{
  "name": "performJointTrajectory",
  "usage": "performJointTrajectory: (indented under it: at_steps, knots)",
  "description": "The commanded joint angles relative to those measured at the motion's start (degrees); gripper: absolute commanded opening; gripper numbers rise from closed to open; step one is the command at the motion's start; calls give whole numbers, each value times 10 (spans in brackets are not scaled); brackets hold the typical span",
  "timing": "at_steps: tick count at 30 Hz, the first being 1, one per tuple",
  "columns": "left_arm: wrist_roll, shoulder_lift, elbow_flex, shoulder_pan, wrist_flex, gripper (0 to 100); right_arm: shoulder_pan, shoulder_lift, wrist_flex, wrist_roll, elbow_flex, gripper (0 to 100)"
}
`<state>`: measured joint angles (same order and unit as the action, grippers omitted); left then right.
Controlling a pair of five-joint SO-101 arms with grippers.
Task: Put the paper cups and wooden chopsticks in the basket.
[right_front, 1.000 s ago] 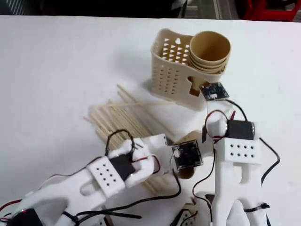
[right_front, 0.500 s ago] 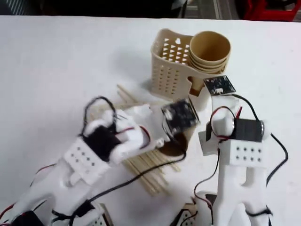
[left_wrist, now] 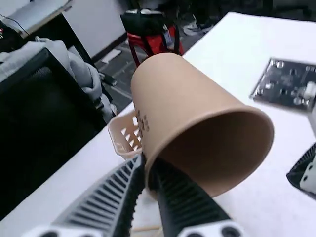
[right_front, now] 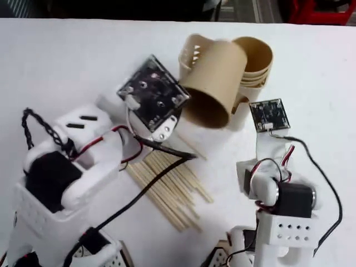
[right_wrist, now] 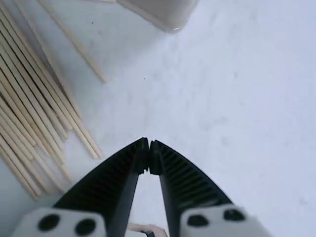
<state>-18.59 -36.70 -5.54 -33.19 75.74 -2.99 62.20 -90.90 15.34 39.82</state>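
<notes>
High view: the left gripper (left_wrist: pixel 148 170) pinches the tipped tan paper cup (right_front: pixel 214 83) just beside the cream plastic basket (right_front: pixel 192 47); right gripper (right_wrist: pixel 148 157) closed, empty.

We see a white bench (right_front: pixel 61 61) under even light, with dark floor (right_front: pixel 111 8) beyond its far edge. Beside it stand a red frame (left_wrist: pixel 157 38) and a dark chair (left_wrist: pixel 34 123) draped with grey cloth (left_wrist: pixel 79 69).

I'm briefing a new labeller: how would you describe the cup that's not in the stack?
Find the white basket at the far side of the table, holding a stack of cups. Over it, the lone paper cup hangs tipped sideways, pinched by the left claw.
</notes>
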Motion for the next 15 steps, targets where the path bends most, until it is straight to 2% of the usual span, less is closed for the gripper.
performJointTrajectory:
  at_steps: [1, 8, 15]
  knots:
    - [12, 2, -41, 5, -55, 21, 61, 34, 46, -11, 42, 18]
    - [15, 92, -140, 5, -42, 20, 169, 83, 61, -11, 103, 18]
    - [12, 281, -373, 5, 54, 20, 190, 96, 65, -7, 132, 18]
